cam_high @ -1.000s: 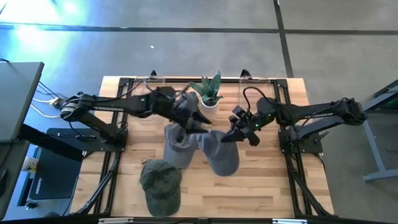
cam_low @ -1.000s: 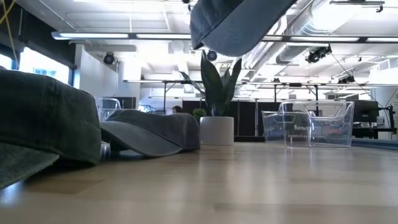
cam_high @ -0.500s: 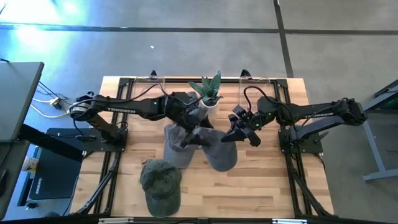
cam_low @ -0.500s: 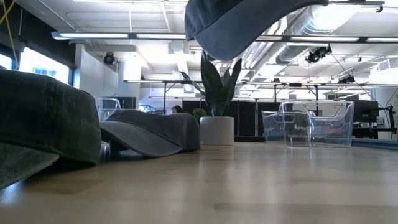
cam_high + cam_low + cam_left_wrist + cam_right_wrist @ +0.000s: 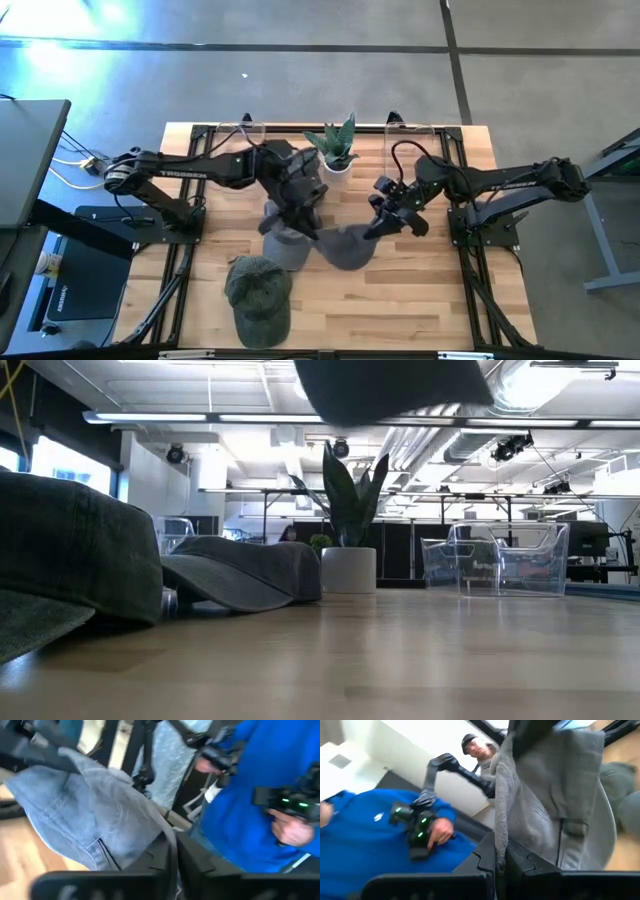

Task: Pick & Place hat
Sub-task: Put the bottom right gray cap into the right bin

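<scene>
High view: the grey hat point(image 5: 345, 247) hangs above the counter point(image 5: 420, 300) between both arms, the left pincer point(image 5: 306, 222) and right pincer point(image 5: 378, 222) each clenched on its fabric, so the pick looks done and placing remains.

The raised grey fabric cap point(image 5: 390, 385) is cut off at twelve o'clock in the low view; the dark green cap point(image 5: 70, 560) is cropped at nine o'clock.

Wooden table point(image 5: 420, 290) carries 2 hats point(image 5: 258, 292) point(image 5: 283, 243), potted plant point(image 5: 335, 150).
</scene>
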{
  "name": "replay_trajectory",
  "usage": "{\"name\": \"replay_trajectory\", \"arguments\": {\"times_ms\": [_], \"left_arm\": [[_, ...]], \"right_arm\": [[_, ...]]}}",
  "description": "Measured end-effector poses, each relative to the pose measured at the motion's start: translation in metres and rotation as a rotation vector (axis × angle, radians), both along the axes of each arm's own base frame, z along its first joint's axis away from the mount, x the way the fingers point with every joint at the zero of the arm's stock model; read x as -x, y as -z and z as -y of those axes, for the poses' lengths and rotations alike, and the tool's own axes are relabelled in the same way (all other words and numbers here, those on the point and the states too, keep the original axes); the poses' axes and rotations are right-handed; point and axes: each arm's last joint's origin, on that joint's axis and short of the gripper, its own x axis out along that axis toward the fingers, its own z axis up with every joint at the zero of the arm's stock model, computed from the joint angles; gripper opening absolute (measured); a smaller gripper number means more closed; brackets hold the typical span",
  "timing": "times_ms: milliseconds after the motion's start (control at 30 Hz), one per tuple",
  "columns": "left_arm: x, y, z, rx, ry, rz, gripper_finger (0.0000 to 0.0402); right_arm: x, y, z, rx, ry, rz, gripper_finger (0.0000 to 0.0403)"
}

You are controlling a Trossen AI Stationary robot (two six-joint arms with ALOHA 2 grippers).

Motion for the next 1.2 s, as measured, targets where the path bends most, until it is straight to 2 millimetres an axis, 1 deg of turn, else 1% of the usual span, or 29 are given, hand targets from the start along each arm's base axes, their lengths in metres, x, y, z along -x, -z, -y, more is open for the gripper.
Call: {"name": "replay_trajectory", "arguments": {"times_ms": [33, 167, 267, 333, 433, 533, 633, 767, 867, 967, 1067, 1100, 1200], "left_arm": [[0.001, -0.002, 0.0, 0.0, 0.003, 0.018, 0.0012], [0.002, -0.004, 0.0, -0.002, -0.007, 0.028, 0.002], [0.005, -0.011, -0.003, -0.007, -0.031, 0.072, 0.0006], [0.006, -0.012, -0.005, 0.006, -0.037, 0.058, 0.0004], [0.007, -0.016, -0.01, 0.025, -0.059, 0.071, 0.0005], [0.009, -0.02, -0.012, 0.035, -0.067, 0.083, 0.0002], [0.009, -0.022, -0.017, 0.052, -0.087, 0.09, 0.0002], [0.009, -0.025, -0.022, 0.053, -0.152, 0.103, 0.0001], [0.009, -0.024, -0.024, 0.067, -0.174, 0.087, 0.0001], [0.008, -0.025, -0.027, 0.067, -0.202, 0.096, 0.0001], [0.009, -0.027, -0.032, 0.079, -0.217, 0.101, 0.0001], [0.009, -0.027, -0.033, 0.082, -0.217, 0.103, 0.0001], [0.014, -0.031, -0.036, 0.086, -0.207, 0.104, 0.0001]], "right_arm": [[0.0, -0.001, -0.001, -0.002, -0.015, 0.007, 0.0013], [0.001, -0.005, -0.006, -0.005, -0.047, 0.053, 0.0016], [0.001, -0.01, -0.008, -0.009, -0.059, 0.114, 0.0015], [0.001, -0.014, -0.01, -0.011, -0.051, 0.15, 0.0017], [0.002, -0.018, -0.009, -0.013, -0.038, 0.192, 0.0032], [0.001, -0.019, -0.006, -0.012, -0.021, 0.203, 0.0069], [0.0, -0.019, -0.001, 0.004, 0.021, 0.218, 0.0119], [-0.006, -0.015, 0.004, 0.112, 0.097, 0.278, 0.0187], [-0.014, -0.007, 0.005, 0.202, 0.133, 0.304, 0.0216], [-0.023, 0.002, 0.004, 0.262, 0.135, 0.307, 0.0223], [-0.025, 0.006, 0.002, 0.245, 0.053, 0.294, 0.0219], [-0.024, 0.005, 0.002, 0.228, 0.019, 0.291, 0.0215], [-0.023, -0.007, -0.001, 0.159, -0.083, 0.291, 0.0194]]}}
